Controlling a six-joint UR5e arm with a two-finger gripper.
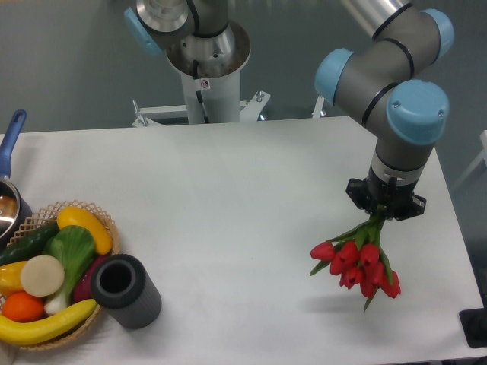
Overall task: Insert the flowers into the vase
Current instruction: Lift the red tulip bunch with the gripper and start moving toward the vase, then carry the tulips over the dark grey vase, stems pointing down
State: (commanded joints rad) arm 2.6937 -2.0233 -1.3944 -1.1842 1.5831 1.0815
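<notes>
The flowers (356, 264) are hanging buds-down at about four o'clock on the table (228, 205), their stems pinched in the gripper (384, 207), which is closing on them from above. The vase (125, 291) is standing well apart at about eight o'clock, upright with its bore facing up, touching the wicker basket (46, 338). The risk is that the bunch is hanging heads first: the spread buds could later catch the thick rim, crush, or shove the vase against the basket.

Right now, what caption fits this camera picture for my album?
Robot pincer holds red tulips above the table, far from the grey vase.
</notes>
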